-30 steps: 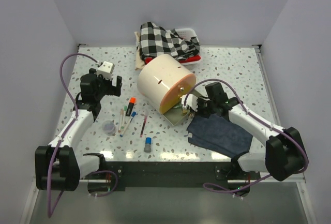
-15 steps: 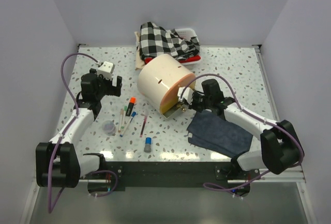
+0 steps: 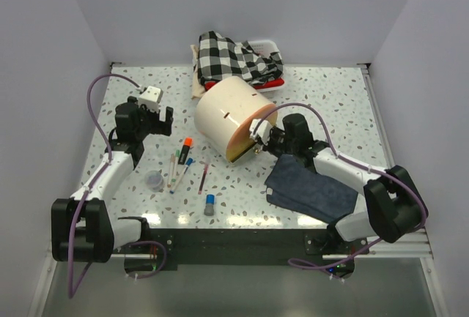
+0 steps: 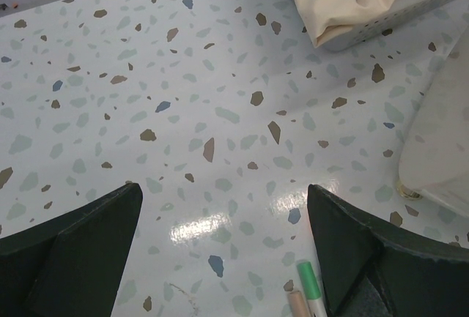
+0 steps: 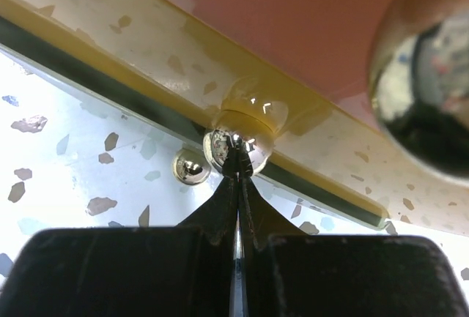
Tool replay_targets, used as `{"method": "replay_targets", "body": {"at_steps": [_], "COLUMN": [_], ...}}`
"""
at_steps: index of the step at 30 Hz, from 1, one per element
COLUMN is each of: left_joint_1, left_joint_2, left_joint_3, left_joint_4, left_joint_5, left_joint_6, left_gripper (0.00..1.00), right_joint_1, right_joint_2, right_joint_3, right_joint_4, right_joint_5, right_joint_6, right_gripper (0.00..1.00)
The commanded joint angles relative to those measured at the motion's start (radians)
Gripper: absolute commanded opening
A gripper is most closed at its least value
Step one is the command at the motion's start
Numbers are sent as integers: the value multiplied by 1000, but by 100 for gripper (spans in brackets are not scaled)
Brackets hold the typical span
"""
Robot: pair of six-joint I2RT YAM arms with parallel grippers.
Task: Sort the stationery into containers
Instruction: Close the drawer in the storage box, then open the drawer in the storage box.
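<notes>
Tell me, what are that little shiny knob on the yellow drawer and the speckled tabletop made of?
Knob: looks like polished brass-coloured metal, since it mirrors its surroundings. Tabletop: glossy terrazzo-look surface, pale with coloured chips and a glare patch. Whether it is stone or laminate, I cannot tell.

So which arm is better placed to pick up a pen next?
Left. The left gripper is open above the table, near the pens; the right gripper is shut, tips on a drawer knob.

A dark blue cloth (image 3: 315,194) lies at lower right on the speckled desk (image 3: 330,101). At top centre, checked fabric (image 3: 231,57) fills a white tray (image 3: 267,42).
</notes>
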Motion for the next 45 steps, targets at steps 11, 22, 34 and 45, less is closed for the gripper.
{"method": "replay_targets", "body": {"at_steps": [11,22,34,45], "left_joint_1": [10,7,5,7], "left_joint_2": [0,-2,-28,-51], "left_joint_3": [18,-12,-31,-54], "left_joint_4": [58,87,85,82], "left_joint_5": [21,51,30,19], "left_joint_6": [-13,-47,-41,-35], "left_gripper": [100,100,100,100], "right_joint_1": [16,16,16,30], "right_joint_2": [-108,-295,-154,-106], "right_joint_3": [53,111,200,197], "right_joint_4": [-106,-296,-261,-175], "right_joint_5": [130,84,57,78], "right_joint_6": [193,477,537,622], "right_gripper": [4,50,56,58]}}
